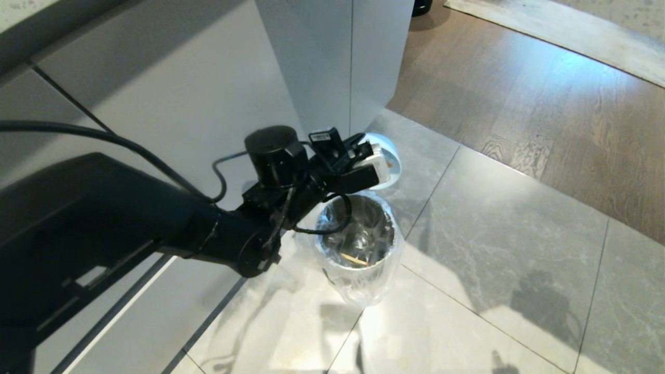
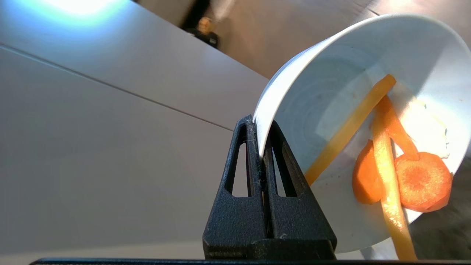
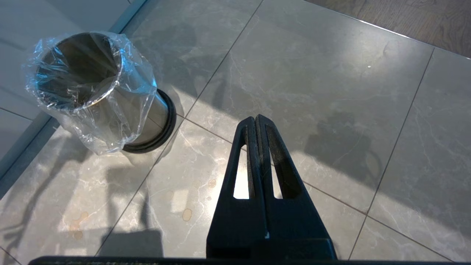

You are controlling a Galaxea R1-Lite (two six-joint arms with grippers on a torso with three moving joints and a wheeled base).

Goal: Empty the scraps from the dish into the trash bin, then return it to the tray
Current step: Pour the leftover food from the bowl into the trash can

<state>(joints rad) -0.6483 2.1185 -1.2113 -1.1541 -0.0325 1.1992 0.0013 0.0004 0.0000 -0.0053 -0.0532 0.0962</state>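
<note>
Above the trash bin [image 1: 358, 244], the left tool [image 1: 371, 165] clamps the dish [image 1: 390, 158] by its rim, tilted steeply so its scraps [image 2: 390, 169] slide toward the liner. Beside the trash bin, the right tool [image 3: 256, 121] hangs clenched on nothing, clear of the pour.

The left arm [image 1: 156, 218] is built of matte black housings, thick and rounded toward the base. A black cylindrical motor cap [image 1: 275, 153] is mounted beside the wrist, with a small black camera module [image 1: 324, 139] just beyond that cap. Thin black cables [image 1: 104, 136] are looped from the cap back along the arm. A white block is fitted at the left gripper [image 2: 262, 147]. Its fingers [image 2: 239, 176] are black, tapered, textured plastic with long triangular cut-outs. The right gripper [image 3: 256, 127] is made identically.
</note>
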